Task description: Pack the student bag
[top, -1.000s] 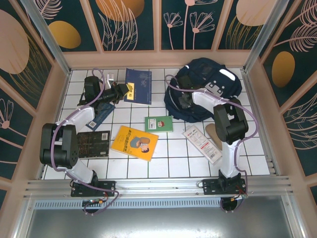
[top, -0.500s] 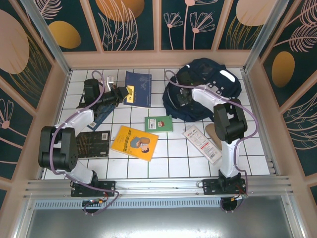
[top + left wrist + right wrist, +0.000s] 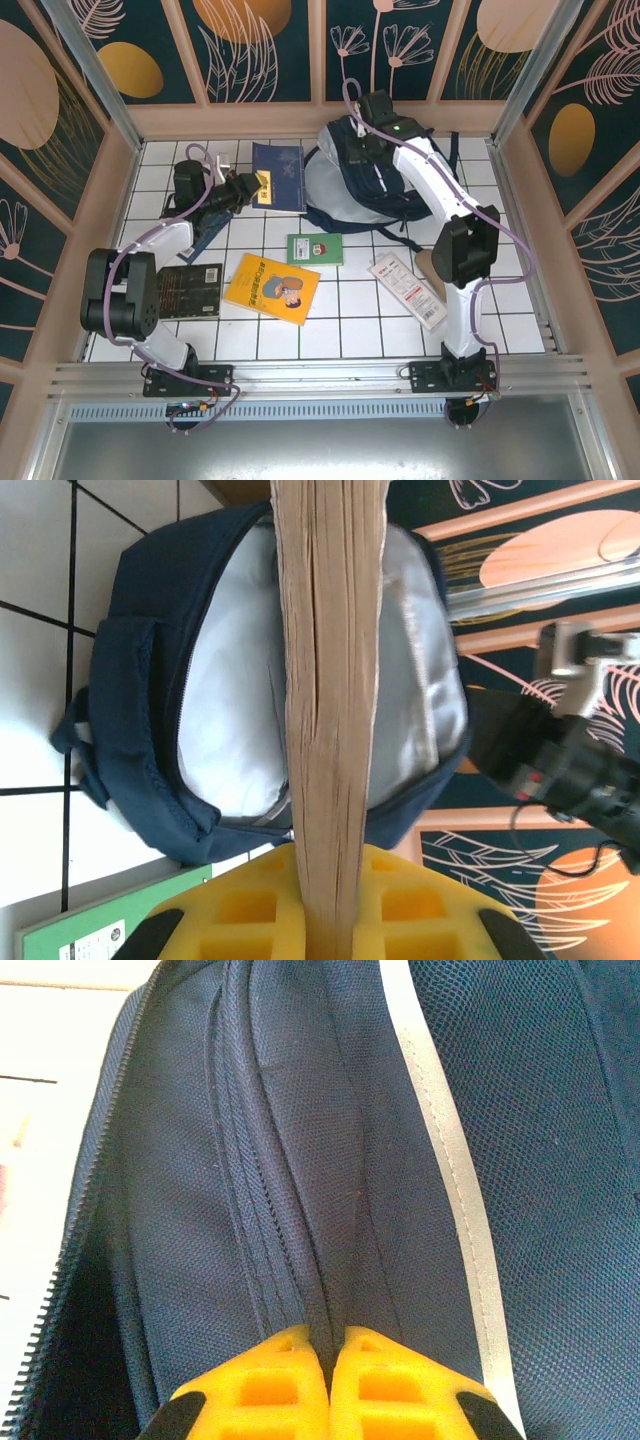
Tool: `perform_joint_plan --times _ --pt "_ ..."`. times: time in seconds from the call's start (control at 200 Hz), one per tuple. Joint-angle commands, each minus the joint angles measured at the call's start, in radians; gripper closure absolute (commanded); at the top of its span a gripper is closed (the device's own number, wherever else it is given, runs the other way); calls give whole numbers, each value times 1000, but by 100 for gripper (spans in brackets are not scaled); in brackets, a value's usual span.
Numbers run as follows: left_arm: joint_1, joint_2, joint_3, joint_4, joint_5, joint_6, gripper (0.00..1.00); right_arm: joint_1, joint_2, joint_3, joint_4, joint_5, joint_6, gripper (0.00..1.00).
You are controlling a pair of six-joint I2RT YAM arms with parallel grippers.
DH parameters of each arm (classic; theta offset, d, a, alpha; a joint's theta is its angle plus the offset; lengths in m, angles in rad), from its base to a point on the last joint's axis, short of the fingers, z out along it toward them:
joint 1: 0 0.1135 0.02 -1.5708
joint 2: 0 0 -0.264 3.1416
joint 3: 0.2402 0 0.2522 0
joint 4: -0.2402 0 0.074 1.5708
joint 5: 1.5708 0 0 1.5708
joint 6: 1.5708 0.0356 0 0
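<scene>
White tiles (image 3: 300, 330) cover the table, which is walled by dark teal panels painted with pale flowers and orange discs. At the back right sits the student bag (image 3: 385, 175), its mouth turned toward the left arm and its grey-white lining (image 3: 225, 710) showing. The navy book (image 3: 282, 172) is just left of that opening. Nearer the arms lie a yellow book (image 3: 272, 288), a dark book (image 3: 188, 290), a long white packet (image 3: 408, 290) and a small green booklet (image 3: 315, 248), which is close to the bag's front. A tan object (image 3: 428, 268) is half hidden behind the right arm (image 3: 445, 200). Cover print and the booklet's white label are too small to read (the yellow cover carries an illustration). The right arm reaches far back over the bag, and the right gripper (image 3: 328, 1345) is pinched tight on a fold of navy fabric beside the white stripe (image 3: 450, 1190). The left arm (image 3: 165, 240) lies low and bends rightward. The left gripper (image 3: 330, 865) clamps the navy book, page edge up, pointing at the opening.
</scene>
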Motion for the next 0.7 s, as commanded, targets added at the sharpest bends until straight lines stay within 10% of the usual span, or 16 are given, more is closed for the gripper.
perform_joint_plan --times 0.0,0.695 --pt "-46 38 34 71 -54 -22 100 -8 -7 107 39 -141 85 100" --pt "-351 502 485 135 -328 -146 100 -49 -114 -33 325 -462 440 100"
